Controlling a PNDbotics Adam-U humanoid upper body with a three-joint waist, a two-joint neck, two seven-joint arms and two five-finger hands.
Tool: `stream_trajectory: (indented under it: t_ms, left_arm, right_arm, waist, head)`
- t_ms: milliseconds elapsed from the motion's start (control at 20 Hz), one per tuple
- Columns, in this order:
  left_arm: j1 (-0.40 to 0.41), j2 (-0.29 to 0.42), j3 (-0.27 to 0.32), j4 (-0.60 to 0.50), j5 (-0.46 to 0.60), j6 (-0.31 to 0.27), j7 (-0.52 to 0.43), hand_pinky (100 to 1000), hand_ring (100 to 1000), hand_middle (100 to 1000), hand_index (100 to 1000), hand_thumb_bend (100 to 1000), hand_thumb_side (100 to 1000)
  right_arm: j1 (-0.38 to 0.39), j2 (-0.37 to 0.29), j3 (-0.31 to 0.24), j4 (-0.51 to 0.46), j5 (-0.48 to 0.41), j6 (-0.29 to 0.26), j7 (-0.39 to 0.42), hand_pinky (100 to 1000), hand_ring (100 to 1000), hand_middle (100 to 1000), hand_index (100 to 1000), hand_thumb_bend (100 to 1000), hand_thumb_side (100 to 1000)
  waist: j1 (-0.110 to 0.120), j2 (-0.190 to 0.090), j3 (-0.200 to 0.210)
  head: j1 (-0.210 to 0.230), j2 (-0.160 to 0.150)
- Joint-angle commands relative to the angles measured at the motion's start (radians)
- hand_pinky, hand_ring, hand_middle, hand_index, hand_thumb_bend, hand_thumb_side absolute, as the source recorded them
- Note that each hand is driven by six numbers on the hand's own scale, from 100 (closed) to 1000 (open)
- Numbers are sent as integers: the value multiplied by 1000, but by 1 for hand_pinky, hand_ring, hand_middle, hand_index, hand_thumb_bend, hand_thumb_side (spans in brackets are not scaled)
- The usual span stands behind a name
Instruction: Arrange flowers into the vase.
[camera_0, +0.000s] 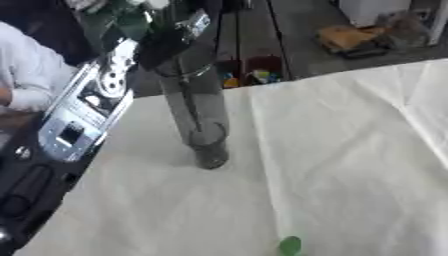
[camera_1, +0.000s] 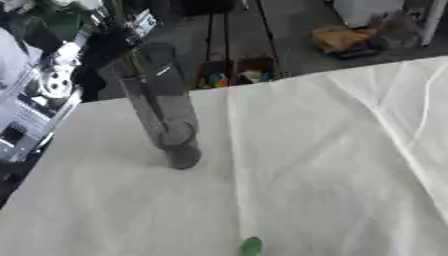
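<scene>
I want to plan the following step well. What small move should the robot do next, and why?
Probably lower the stems deeper into the vase before letting go. The left hand is at the rim among green leaves, and the stems appear to stop above the base. A green leaf lies on the white cloth.

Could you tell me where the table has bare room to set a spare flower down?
The white cloth is bare right of the vase, out to the view's right edge. Only a small green leaf lies near the front edge. The left is crowded: the left arm runs beside the vase.
</scene>
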Motion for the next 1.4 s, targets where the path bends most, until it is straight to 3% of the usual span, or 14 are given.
stream_trajectory:
  t_ms: [50, 250, 550, 1000, 1400]
  left_arm:
    - [-23, 37, 24, -17, -14, 2, -35, 766, 910, 864, 940, 508, 941]
    - [-28, 37, 33, -8, -21, 1, -61, 783, 927, 882, 999, 548, 962]
    - [-32, 35, 33, 7, -36, -13, -130, 827, 968, 919, 1000, 567, 987]
    - [-28, 28, 31, 24, -99, -55, -280, 998, 1000, 1000, 1000, 636, 1000]
    - [-28, 26, 48, 24, -161, -71, -368, 1000, 1000, 1000, 1000, 678, 1000]
  right_arm:
    - [-6, -7, -4, -17, -9, 5, 0, 691, 777, 458, 776, 100, 1000]
    - [-6, -7, -4, -17, -10, 6, 1, 691, 778, 458, 776, 100, 1000]
    - [-5, -6, -5, -17, -10, 8, 1, 691, 779, 457, 776, 100, 999]
    - [-7, -5, -5, -17, -11, 9, 3, 692, 780, 455, 776, 100, 999]
    - [-6, -4, -6, -17, -12, 12, 6, 693, 781, 454, 776, 100, 997]
  waist:
    - [-5, -25, 2]
    - [-4, -25, 0]
    - [-1, -23, -2]
    - [0, -19, -6]
    - [1, -17, -7]
  head:
    - [-1, -8]
    - [0, -9]
    - [1, -8]
    - [2, -13]
    - [2, -17]
